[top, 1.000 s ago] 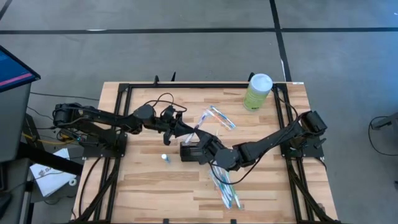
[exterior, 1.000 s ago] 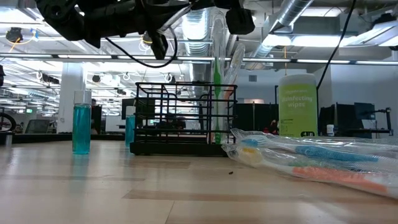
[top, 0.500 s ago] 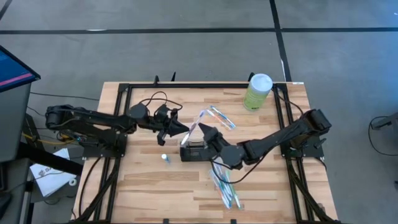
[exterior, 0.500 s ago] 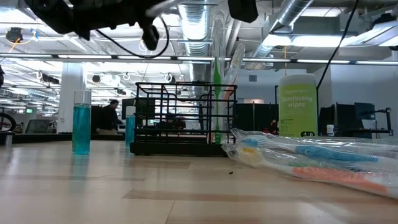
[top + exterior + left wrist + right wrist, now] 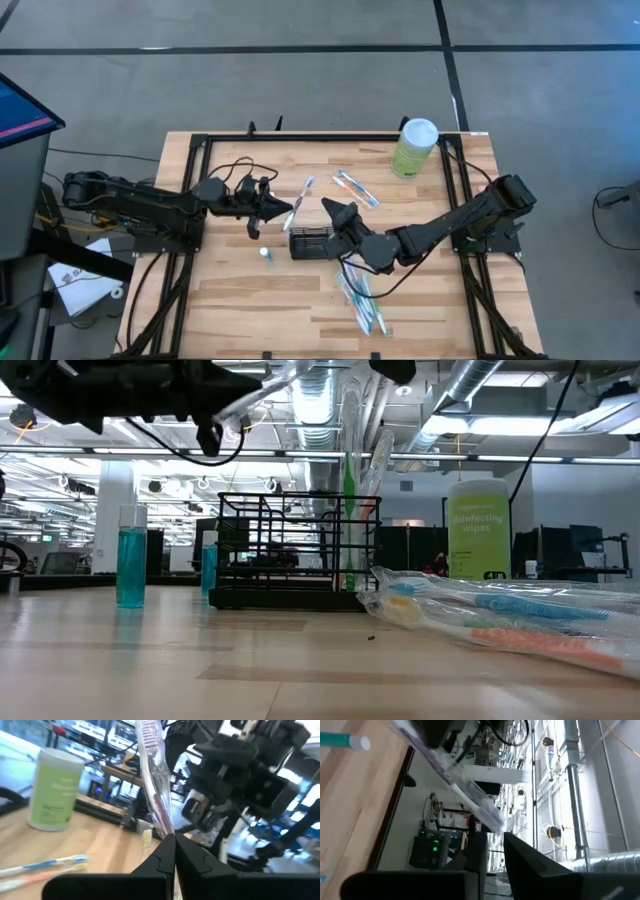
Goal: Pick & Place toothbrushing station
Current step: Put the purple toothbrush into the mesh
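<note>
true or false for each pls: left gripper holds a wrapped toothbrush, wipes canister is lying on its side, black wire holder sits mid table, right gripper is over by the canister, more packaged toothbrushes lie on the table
1. The left gripper is shut on a wrapped toothbrush. True.
2. The wipes canister is lying on its side. False: it stands upright at the table's far right corner.
3. The black wire holder sits near the middle of the table. True.
4. The right gripper is over by the canister. False: it is above the wire holder, well away from the canister.
5. More packaged toothbrushes lie on the table. True: one bundle lies nearer than the holder, and another pair lies beyond it.
</note>
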### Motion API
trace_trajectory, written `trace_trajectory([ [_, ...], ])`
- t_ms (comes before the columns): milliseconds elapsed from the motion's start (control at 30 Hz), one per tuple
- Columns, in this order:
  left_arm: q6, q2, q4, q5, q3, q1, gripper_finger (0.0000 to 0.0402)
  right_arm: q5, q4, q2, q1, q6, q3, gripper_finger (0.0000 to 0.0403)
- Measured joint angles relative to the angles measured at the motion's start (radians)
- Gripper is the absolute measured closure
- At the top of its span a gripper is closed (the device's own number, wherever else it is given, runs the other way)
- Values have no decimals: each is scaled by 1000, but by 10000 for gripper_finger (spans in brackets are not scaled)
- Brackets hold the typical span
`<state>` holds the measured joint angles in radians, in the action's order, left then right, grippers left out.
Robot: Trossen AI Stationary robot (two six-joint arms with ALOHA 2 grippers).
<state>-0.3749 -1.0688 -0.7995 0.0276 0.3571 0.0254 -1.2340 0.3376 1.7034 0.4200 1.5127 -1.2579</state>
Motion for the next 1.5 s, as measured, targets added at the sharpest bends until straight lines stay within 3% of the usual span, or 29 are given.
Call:
trace_trajectory([
  [367,224,-17,-83,-312,-51,-214,401,-41,0,-151,35,-170,0,349],
  [533,307,-93,-138,-421,-52,-267,401,-67,-13,-201,52,-189,0,349],
  [833,434,-284,-349,-449,-51,-275,401,-76,-28,-220,91,-216,3,349],
  [1500,475,-471,-465,-477,-51,-247,401,-84,-69,-220,103,-231,4,349],
])
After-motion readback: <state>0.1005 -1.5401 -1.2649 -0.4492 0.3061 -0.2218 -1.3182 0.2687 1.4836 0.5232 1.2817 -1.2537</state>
